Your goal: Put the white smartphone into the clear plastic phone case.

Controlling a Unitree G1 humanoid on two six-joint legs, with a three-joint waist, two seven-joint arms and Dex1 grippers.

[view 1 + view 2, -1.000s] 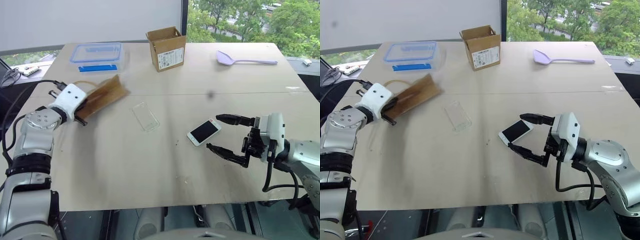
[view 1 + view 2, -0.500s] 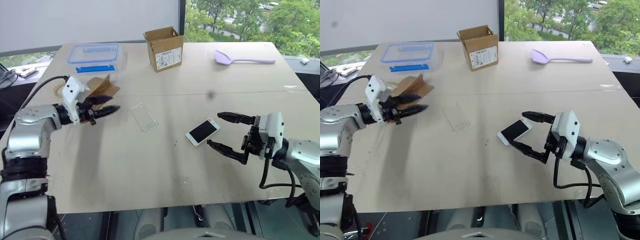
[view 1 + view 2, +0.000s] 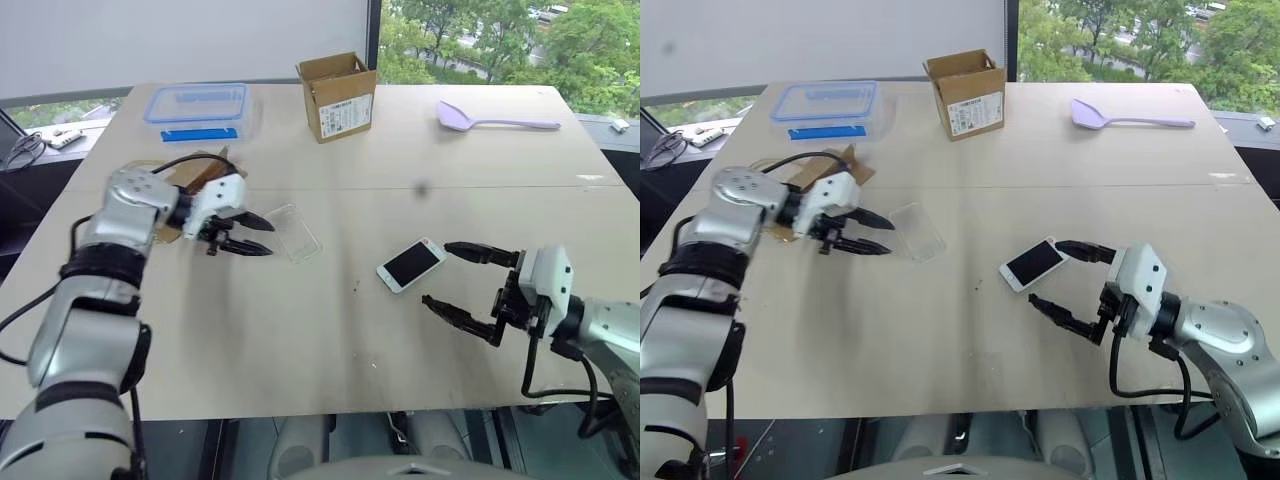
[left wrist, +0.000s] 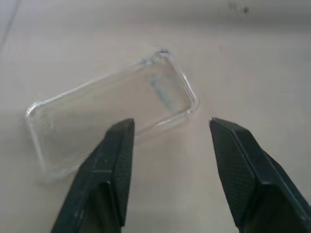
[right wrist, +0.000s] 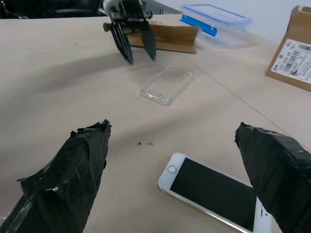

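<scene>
Right hand nearest, low over the front-right of the table, jaws spread wide, nothing between them. One finger sits just past the phone's far-right end, the other hangs lower toward the table edge. No contact with the phone visible.

White smartphone lies flat, screen up, just beside the right hand's upper finger, angled diagonally. In the right wrist view it sits between the two fingertips' lines of sight, home-button end toward the table's middle.

Clear plastic phone case lies flat on the table, left of centre, well apart from the phone, open side up as far as I can tell. Empty.

Left hand is right at the case's left side, pointing down and toward it, jaws partly open. Left wrist view: case lies ahead of the fingers, one fingertip overlapping its near long edge; can't tell whether it's touching. Not gripping anything.

Behind the left hand: a flat brown cardboard piece with a cable over it.

Far side: clear box with blue-rimmed lid far left, open cardboard box with a printed label in the middle, lavender spatula far right.
</scene>
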